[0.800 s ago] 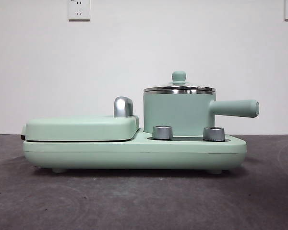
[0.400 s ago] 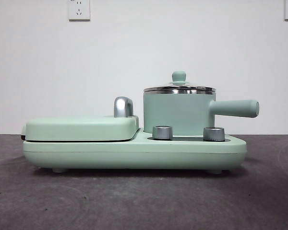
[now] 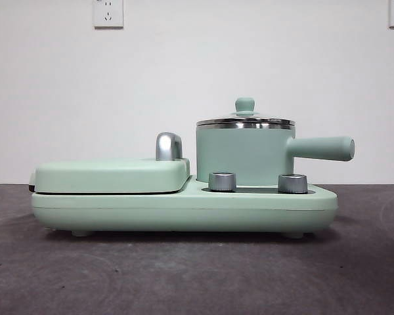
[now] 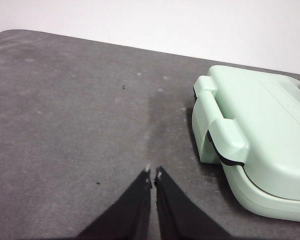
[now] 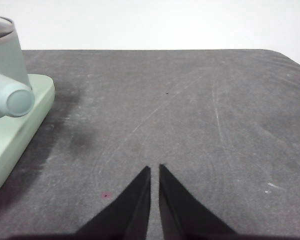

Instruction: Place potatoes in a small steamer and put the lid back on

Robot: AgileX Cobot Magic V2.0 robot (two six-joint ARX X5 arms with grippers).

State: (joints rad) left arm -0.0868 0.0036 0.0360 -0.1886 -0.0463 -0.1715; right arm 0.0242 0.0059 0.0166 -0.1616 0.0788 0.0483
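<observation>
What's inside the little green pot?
You can't see inside. The lid sits on top of the small steamer, and the green wall hides whatever is in there. No potato shows in any view.

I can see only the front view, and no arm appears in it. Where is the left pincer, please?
Observer: The left pincer hangs over the bare table, off the end of the griddle cover, jaws together and empty.
Operator: And the right pincer?
Observer: The right pincer hangs over the table past the tip of the small steamer's side handle, also shut and empty.
Operator: Is a potato anywhere?
Observer: No, neither wrist view shows a potato.
</observation>
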